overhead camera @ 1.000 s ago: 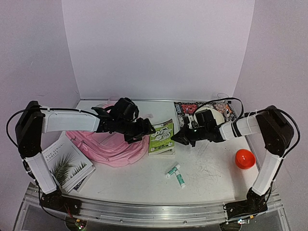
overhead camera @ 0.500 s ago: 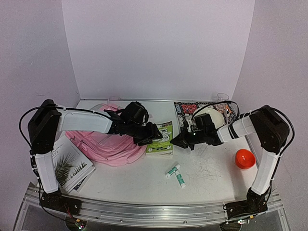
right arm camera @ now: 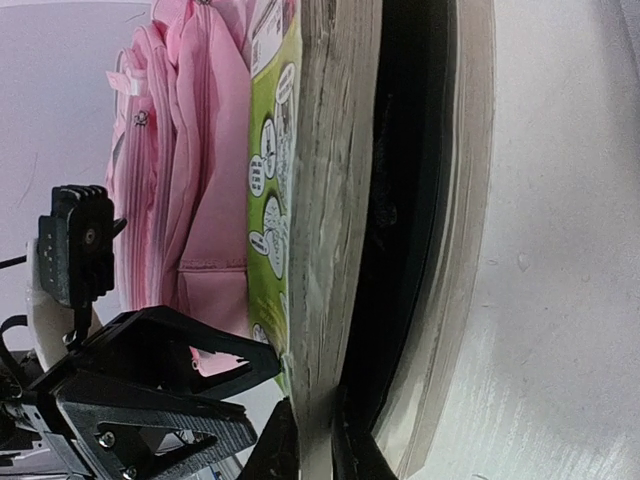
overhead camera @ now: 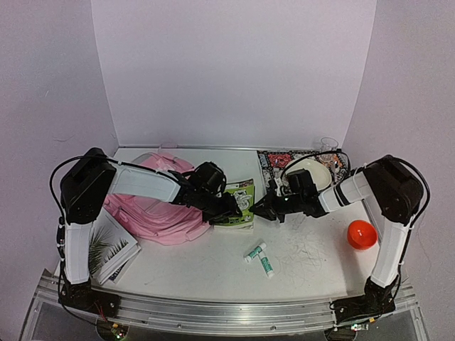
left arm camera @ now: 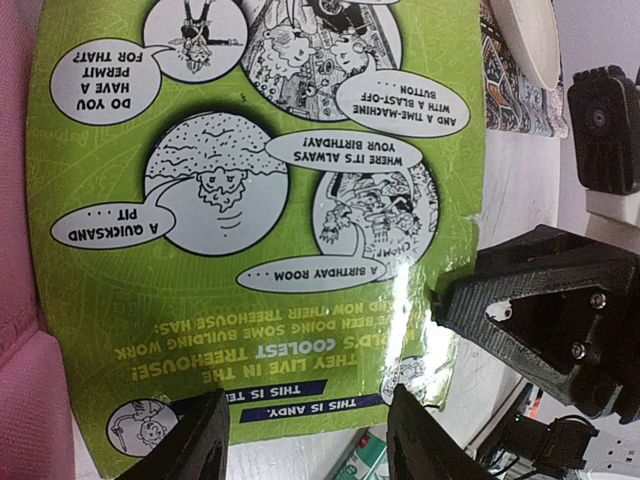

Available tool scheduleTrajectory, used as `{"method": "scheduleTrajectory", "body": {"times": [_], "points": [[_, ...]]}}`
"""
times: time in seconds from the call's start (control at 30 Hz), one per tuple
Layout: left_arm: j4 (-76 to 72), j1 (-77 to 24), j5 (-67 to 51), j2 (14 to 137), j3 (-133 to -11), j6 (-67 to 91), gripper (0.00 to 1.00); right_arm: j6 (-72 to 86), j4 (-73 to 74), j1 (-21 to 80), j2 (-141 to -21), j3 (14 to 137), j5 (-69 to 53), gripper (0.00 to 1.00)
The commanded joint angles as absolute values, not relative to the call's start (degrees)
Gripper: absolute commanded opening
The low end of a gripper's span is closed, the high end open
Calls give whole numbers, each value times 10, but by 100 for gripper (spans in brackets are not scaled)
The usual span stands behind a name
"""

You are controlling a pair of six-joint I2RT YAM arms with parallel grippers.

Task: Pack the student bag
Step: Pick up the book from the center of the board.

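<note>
Bag (overhead camera: 153, 213) lies slumped on the left of the table (overhead camera: 313, 249), its pink fabric just beside the green book (overhead camera: 240, 202). The left gripper (left arm camera: 310, 440) is spread wide over the book's cover and holds nothing. The right gripper (overhead camera: 259, 211) meets the book's opposite edge, its jaws nearly together, pinching the cover and top pages there.

Left end effector (overhead camera: 229, 208) stretched toward centre, low, spread wide; right end effector (overhead camera: 261, 210) opposite, near, closure unclear.
</note>
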State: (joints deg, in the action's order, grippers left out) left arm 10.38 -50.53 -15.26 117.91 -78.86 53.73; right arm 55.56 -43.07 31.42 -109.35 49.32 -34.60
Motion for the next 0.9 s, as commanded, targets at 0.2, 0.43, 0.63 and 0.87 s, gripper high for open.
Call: {"method": "scheduleTrajectory", "body": {"times": [0.2, 0.43, 0.63, 0.87], "points": [[96, -514, -169, 1199, -805, 531, 53, 562, -490, 335, -1126, 526, -398, 27], [96, -515, -157, 1178, -795, 532, 52, 570, -489, 338, -1124, 515, -375, 5], [95, -500, -131, 1119, -761, 545, 66, 572, -477, 321, -1045, 484, -371, 0], [74, -468, -132, 1063, -723, 578, 75, 580, -473, 314, -984, 481, -389, 0]]}}
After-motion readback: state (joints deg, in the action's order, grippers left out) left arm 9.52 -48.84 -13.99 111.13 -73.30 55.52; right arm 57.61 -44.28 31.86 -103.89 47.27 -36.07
